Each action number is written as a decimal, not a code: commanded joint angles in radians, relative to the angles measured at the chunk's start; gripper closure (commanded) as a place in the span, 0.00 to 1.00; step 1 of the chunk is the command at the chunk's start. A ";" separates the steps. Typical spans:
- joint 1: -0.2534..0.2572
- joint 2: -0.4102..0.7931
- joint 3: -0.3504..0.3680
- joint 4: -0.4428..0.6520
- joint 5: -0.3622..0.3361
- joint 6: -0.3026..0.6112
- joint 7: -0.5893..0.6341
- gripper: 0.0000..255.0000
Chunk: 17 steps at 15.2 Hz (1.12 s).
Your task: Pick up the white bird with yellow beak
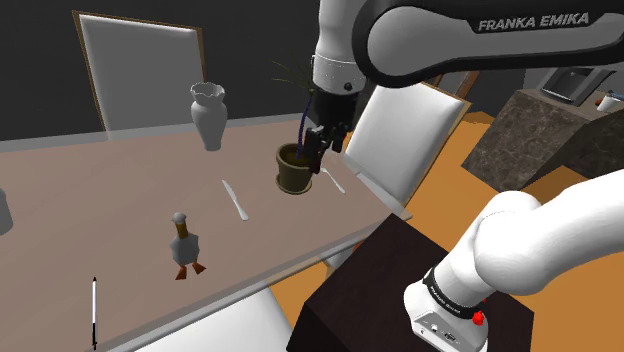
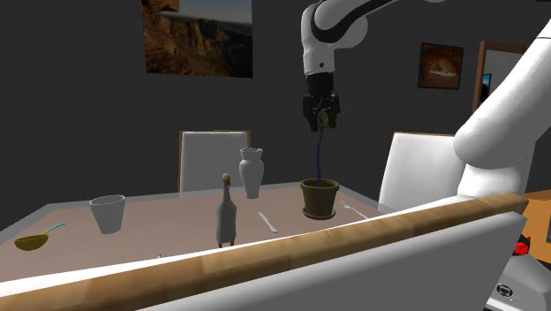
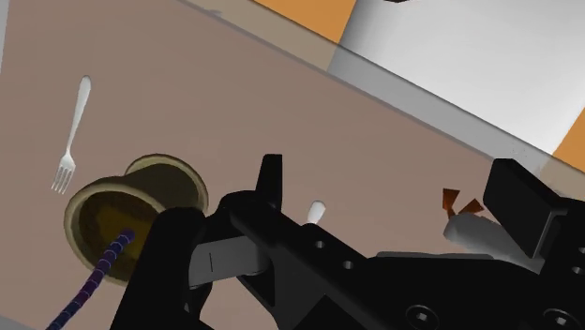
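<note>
Bearing "FRANKA EMIKA", arm, gripper over pot, fingers apart, bird aside

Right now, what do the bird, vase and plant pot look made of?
Bird figure: pale grey-white body, orange feet, matte, no texture; painted ceramic or plastic, can't tell. Vase: plain white, smooth, soft shading; ceramic-like at best. Plant pot: olive-brown, smooth, darker inside; possibly glazed clay.

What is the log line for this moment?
hand: open, raised near plant pot | bird: upright on table, untouched | grasp: not yet
</note>
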 commanded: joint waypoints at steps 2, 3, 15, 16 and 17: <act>0.004 0.102 0.048 0.051 0.005 0.057 0.064 0.00; 0.005 0.135 0.062 0.068 0.004 0.074 0.085 0.00; 0.055 0.582 0.188 0.373 -0.131 0.210 0.356 0.00; 0.066 0.622 0.191 0.407 -0.149 0.214 0.378 0.00; 0.078 0.662 0.193 0.443 -0.167 0.216 0.400 0.00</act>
